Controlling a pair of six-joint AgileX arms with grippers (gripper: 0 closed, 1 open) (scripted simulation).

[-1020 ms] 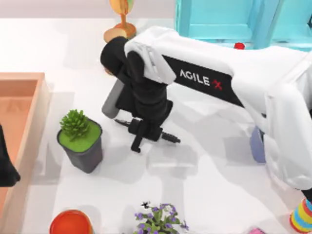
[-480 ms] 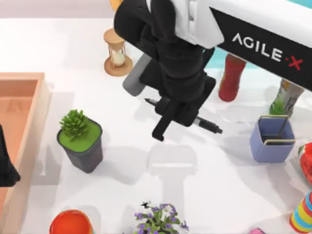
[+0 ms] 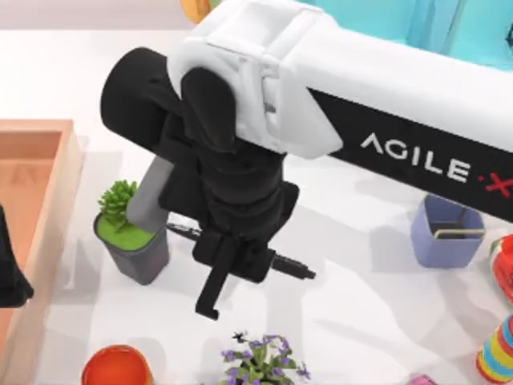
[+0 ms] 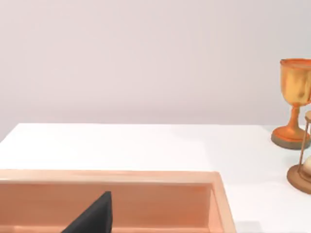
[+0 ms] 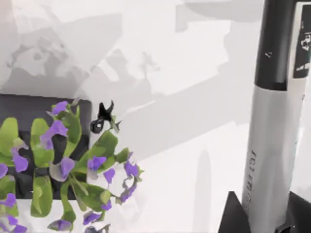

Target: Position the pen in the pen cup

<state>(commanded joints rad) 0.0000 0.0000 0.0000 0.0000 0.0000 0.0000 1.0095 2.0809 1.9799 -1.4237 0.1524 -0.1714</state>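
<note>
Pen, slim and black with a pale printed middle, held level above the tabletop, clenched in the right pincer near centre. Cup, blue and square-sided with a wire rim, well apart toward 3 o'clock, open white surface between. Grey plant pot just beside at 9 o'clock; purple flowers near at 6 o'clock. Left pincer parked over the smooth wooden tray at the 9 o'clock edge, grip unreadable.

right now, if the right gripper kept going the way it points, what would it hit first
Probably the tabletop. The right gripper, shut on the pen, points mostly down at the tabletop, with the purple flower plant off to the side. Its height above the tabletop is unclear.
</note>
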